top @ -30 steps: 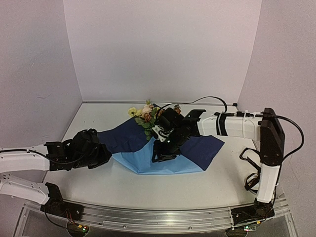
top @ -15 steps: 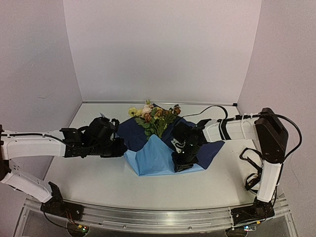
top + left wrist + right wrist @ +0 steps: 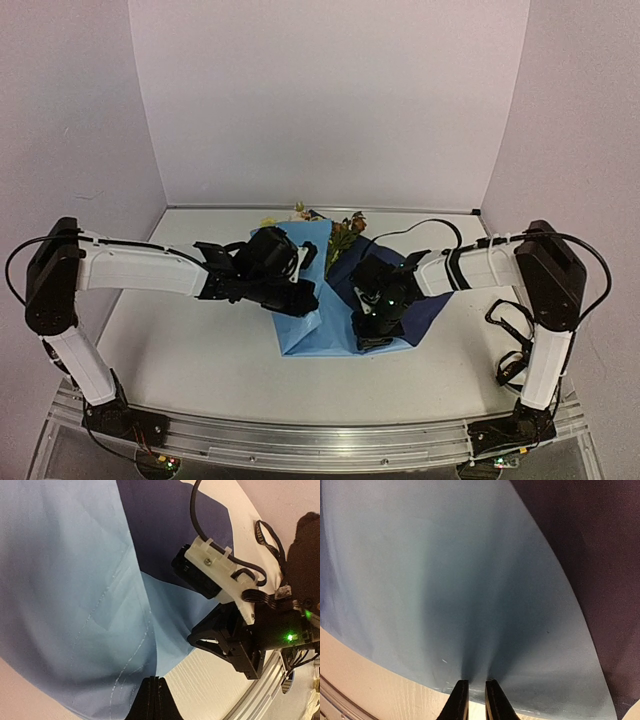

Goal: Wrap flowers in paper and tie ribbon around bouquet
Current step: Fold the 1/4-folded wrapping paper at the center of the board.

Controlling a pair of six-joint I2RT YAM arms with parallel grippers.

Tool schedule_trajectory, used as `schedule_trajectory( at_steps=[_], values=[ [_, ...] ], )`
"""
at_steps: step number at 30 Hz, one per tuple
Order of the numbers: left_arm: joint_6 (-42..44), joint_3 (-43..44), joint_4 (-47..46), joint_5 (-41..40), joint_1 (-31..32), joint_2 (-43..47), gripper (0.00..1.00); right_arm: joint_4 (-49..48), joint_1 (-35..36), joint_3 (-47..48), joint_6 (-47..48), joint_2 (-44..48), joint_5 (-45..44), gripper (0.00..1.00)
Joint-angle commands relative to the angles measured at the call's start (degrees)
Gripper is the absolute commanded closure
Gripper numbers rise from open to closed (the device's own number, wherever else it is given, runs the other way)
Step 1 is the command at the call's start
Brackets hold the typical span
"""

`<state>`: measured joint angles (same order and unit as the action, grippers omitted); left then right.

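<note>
Pinching the paper [image 3: 300,338] shut, the left gripper [image 3: 153,690] holds a fold over the flowers [image 3: 346,232]. Right gripper [image 3: 473,684] is open at its near edge.

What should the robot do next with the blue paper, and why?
Probably the right gripper should pinch the near edge of the paper and lift it leftward over the flowers: the left gripper holds one flap across them, and the right side lies flat.
</note>
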<state>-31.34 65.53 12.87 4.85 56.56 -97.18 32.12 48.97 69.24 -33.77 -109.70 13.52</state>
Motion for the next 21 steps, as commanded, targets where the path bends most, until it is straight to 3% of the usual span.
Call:
schedule_trajectory(
  at_steps=[1,7,12,14,21],
  values=[
    [4.04,4.33,-1.03,3.99,0.47,-3.43,1.00,-4.44,-2.39,-4.19,-4.62,8.02,0.64,0.86],
    [5.05,6.39,-1.25,5.30,0.66,-6.38,1.00,-6.23,-5.75,-5.68,-7.43,13.82,4.17,0.74],
    [5.39,6.96,-1.45,6.06,0.74,-7.38,1.00,-6.98,-8.10,-1.83,-8.24,14.76,6.69,0.49],
    [5.49,7.13,-1.36,6.52,0.75,-7.65,1.00,-7.30,-9.47,0.27,-8.85,13.81,7.91,0.44],
    [5.50,7.42,-1.43,7.15,0.86,-8.73,1.00,-12.74,-11.40,4.13,-12.25,10.81,7.01,0.36]
  ],
)
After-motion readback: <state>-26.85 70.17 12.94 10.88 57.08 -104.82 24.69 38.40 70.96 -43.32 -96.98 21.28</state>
